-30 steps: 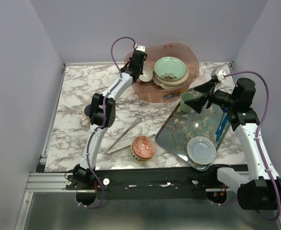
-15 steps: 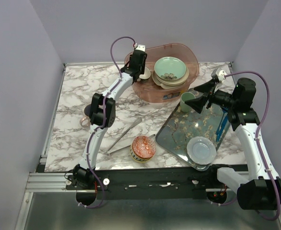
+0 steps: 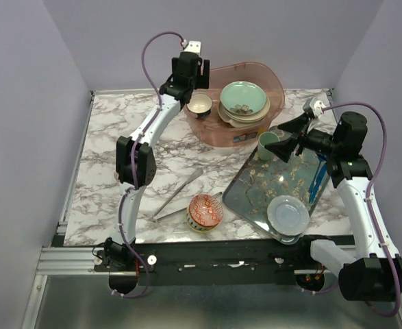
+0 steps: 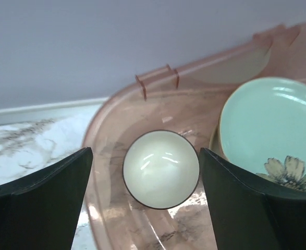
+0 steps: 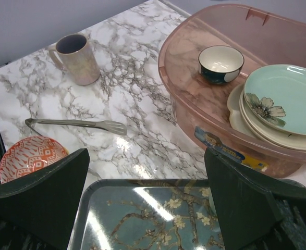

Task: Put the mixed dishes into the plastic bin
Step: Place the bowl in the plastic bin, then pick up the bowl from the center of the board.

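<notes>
Pink bin (image 3: 214, 133): we log navy bowl (image 4: 161, 169) and plates (image 5: 283, 88) inside; red bowl (image 5: 30, 156), mug (image 5: 78, 58) outstanding on worktop (image 3: 105, 137). Left gripper (image 4: 143, 156), right gripper (image 5: 146, 156) gape empty.

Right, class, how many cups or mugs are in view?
2. A pale mug on the marble table, left of the bin; a green cup at the floral tray's far corner. Others may be hidden.

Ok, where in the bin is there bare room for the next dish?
Bare floor lies between the small bowl and the near-left wall of the plastic bin, and behind the bowl. The right half is crowded by the stack under the mint-green plate.
</notes>
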Motion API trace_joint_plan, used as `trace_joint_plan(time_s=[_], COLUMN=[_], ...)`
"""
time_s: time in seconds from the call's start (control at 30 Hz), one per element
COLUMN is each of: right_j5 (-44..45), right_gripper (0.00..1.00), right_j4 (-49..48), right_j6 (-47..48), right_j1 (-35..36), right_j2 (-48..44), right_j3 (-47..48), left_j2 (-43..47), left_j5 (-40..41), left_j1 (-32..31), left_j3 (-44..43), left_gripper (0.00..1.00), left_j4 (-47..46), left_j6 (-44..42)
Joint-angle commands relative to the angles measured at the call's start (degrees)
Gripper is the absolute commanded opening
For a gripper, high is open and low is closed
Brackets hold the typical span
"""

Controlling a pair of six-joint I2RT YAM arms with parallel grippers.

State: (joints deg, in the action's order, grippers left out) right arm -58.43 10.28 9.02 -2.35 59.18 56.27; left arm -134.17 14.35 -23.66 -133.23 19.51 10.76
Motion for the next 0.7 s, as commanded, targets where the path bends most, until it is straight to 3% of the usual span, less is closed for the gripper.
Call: trace_joint_plan(time_s=[0.0,0.3,0.67], right_j5=[-2.82,-7.56,-20.84], right_gripper=[1.0,1.0,1.0], right_j4=[-0.62,-0.7,-0.7], right_j6=[0.39,3.28,10.67], right_j1=[-0.37,-0.46,-0.37], right_j2=[-0.91,-0.38,-0.2], right_j3=[-0.46,-1.6,-4.41], left_j2=[11.53,29.2,50.83], left_j5=[-2.83,-7.4,-12.05], left_j1=[0.72,1.6,6.34], left_j3=[4.18,23.77,45.68], left_gripper=[0.96,0.99,0.99], left_j4=[-0.78,-6.14,-13.88], left_j6=[0.31,2.68,11.47])
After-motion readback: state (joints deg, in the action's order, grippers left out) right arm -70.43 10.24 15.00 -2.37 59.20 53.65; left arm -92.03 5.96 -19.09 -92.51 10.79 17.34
